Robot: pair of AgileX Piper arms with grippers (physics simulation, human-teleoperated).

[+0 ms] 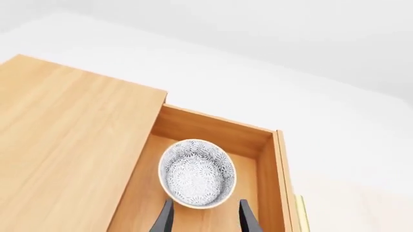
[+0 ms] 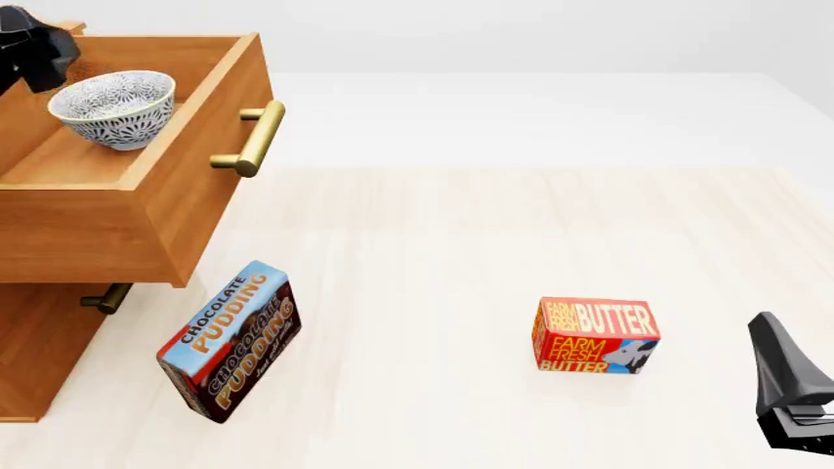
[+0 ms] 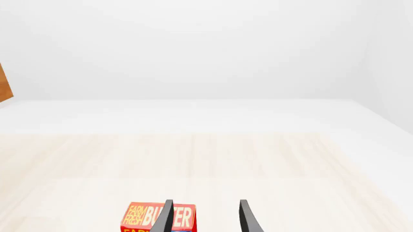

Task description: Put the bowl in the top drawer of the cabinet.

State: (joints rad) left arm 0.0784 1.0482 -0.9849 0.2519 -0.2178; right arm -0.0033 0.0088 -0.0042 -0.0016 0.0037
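The white bowl (image 2: 115, 106) with its fine grey pattern stands upright on the floor of the top drawer (image 2: 98, 220), which is pulled well out of the cabinet (image 2: 37, 362). In the left wrist view the bowl (image 1: 197, 173) lies just beyond my left gripper (image 1: 206, 207), whose fingers are spread open and hold nothing. In the front view the left gripper (image 2: 33, 49) hovers over the drawer's rear, beside the bowl. My right gripper (image 2: 782, 376) is open at the near right of the table, far from the cabinet.
A red butter box (image 2: 596, 336) lies on the table left of the right gripper (image 3: 206, 212) and shows as the butter box (image 3: 147, 217) in the right wrist view. A chocolate pudding box (image 2: 230, 340) leans below the drawer's brass handle (image 2: 250, 137). The lower drawer's handle (image 2: 104, 298) pokes out underneath.
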